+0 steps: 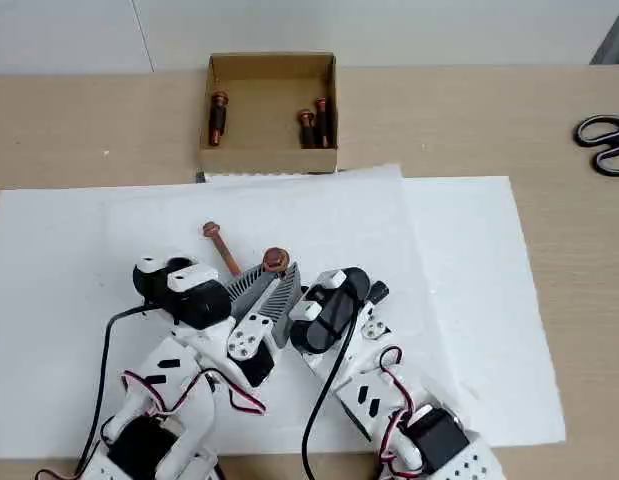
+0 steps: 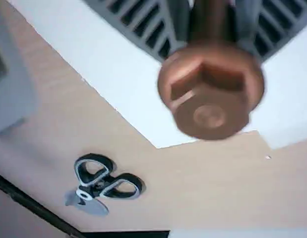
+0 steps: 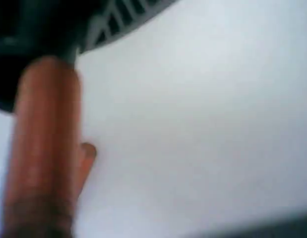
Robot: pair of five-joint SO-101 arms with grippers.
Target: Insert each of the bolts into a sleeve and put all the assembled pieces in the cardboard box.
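Observation:
My left gripper (image 1: 274, 275) is shut on a copper bolt (image 1: 276, 260), whose hex head (image 2: 211, 91) sticks out past the grey ribbed fingers (image 2: 138, 29). A second bolt (image 1: 221, 248) lies loose on the white foam just left of it. My right arm's wrist (image 1: 329, 305) sits close beside the left gripper, on its right. In the right wrist view a copper shaft (image 3: 44, 148) stands very near, with a dark shape above it. The right gripper's fingers are hidden. The cardboard box (image 1: 269, 158) stands at the back with three bolts in dark sleeves (image 1: 218, 117) inside.
A white foam sheet (image 1: 439, 260) covers the wooden table in front of the box. Scissors (image 1: 604, 143) lie at the table's far right edge and appear as scissors (image 2: 101, 183) in the left wrist view.

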